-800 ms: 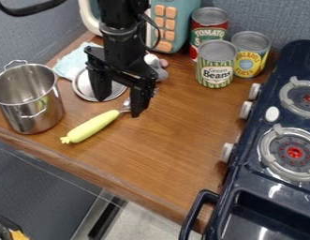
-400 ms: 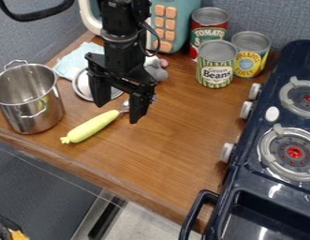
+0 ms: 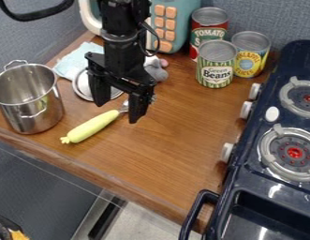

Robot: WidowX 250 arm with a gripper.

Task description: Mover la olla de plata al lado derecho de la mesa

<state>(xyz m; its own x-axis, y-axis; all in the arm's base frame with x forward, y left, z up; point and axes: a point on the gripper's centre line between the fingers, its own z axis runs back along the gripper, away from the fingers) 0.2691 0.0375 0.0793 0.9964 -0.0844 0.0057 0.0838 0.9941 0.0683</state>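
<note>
End effector (image 3: pixel 117 113) slightly lower | wood counter (image 3: pixel 166 150) | grey partition (image 3: pixel 263 18) behind

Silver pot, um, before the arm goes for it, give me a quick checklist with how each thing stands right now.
1. Pot upright: ok, standing at the table's left.
2. Tool open: ok, its fingers are apart.
3. Tool lined up over the pot: not ok, it hangs off to the pot's right.
4. Straight route leftward unobstructed: not ok, the yellow-handled utensil lies just right of the pot.
5. Tool high enough to pass over the rim: cannot tell.
</note>
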